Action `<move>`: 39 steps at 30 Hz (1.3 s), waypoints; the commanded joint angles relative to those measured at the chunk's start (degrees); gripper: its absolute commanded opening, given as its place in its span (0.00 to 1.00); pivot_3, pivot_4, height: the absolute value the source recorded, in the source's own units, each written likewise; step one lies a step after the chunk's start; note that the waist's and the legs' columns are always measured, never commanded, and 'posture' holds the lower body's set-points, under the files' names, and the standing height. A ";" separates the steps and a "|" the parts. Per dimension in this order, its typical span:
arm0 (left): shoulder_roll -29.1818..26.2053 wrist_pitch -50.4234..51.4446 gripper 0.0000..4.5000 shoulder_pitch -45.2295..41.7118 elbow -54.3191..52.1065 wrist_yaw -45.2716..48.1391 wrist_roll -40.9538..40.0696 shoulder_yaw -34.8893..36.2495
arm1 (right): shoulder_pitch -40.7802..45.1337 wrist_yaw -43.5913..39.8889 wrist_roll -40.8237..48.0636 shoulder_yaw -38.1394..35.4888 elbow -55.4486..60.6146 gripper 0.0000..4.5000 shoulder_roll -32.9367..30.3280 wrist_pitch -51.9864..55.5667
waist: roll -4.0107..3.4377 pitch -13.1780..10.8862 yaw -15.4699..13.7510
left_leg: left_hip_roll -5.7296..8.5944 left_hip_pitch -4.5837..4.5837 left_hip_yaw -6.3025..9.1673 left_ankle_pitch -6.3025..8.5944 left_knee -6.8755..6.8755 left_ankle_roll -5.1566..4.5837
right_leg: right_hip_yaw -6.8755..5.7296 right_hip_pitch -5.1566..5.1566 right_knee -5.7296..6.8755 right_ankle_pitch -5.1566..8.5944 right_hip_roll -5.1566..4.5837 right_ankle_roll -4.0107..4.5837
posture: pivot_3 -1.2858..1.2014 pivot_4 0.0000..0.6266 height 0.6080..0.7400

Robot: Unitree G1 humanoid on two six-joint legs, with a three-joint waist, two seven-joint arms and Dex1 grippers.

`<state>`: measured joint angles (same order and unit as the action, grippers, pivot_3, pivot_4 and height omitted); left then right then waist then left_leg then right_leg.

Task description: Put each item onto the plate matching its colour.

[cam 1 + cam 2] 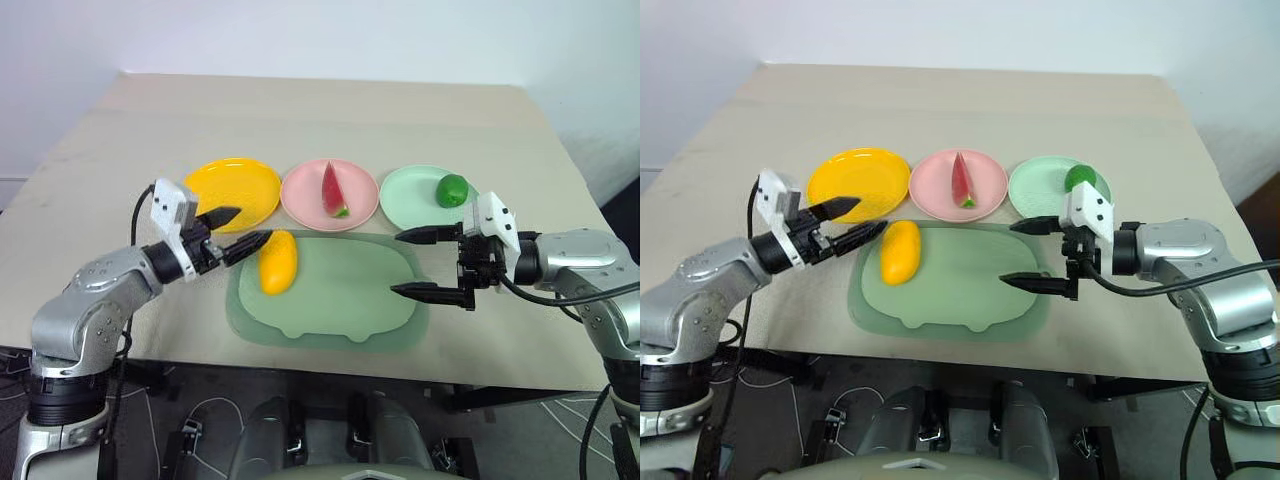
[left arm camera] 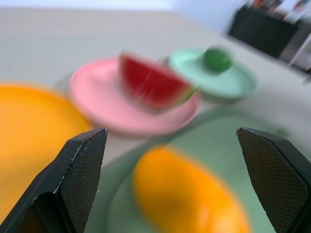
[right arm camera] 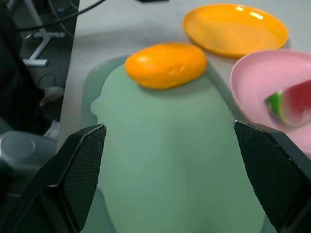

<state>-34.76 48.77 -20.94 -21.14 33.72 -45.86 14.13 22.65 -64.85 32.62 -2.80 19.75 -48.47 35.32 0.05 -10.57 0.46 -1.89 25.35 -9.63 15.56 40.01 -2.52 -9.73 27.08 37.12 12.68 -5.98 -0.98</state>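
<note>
**Sorting scene: two fruits placed, mango on the mat**

Three round plates stand in a row across the beige desk [image 1: 330,120]. The yellow-orange plate [image 1: 232,190] is at the robot's left and carries nothing. The pink plate [image 1: 305,195] is in the middle, with the watermelon wedge [image 1: 334,190] resting on it, red flesh up and green rind toward the near rim. The mint green plate [image 1: 410,200] is at the right, with the lime [image 1: 452,190] sitting near its right edge.

Just in front of the plates lies the larger pale green mat [image 1: 345,290]. The mango [image 1: 277,261] lies on the mat's left part, close to the near rim of the yellow-orange plate but not on it.

The left hand [image 1: 232,232] hovers just left of the mango, pointing toward it, its two black fingers [image 2: 82,165] spread moderately and holding nothing; in the left wrist view the mango lies between and beyond the fingertips. The right hand [image 1: 418,263] hangs over the mat's right edge, pointing leftward, its fingers [image 3: 80,170] spread wide and empty, well apart from the mango.
</note>
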 commanded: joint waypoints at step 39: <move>-9.26 15.87 1.00 -21.96 15.81 -79.62 -64.54 -30.66 | 3.85 2.41 -2.10 -0.83 -4.59 0.99 -0.64 -3.67 | 0.57 -0.43 -1.24 | 0.08 -0.61 0.16 -0.06 0.02 0.13 | 0.00 -0.66 0.03 0.02 0.00 0.01 | 0.52 0.24 0.67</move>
<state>-44.07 64.60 -42.59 -5.20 -45.15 -110.65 -16.77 25.92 -62.83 30.50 -1.73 13.84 -48.53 32.15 0.62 -11.01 -0.77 -1.81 24.73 -9.47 15.49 40.02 -2.38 -9.73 26.42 37.14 12.70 -5.97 -0.98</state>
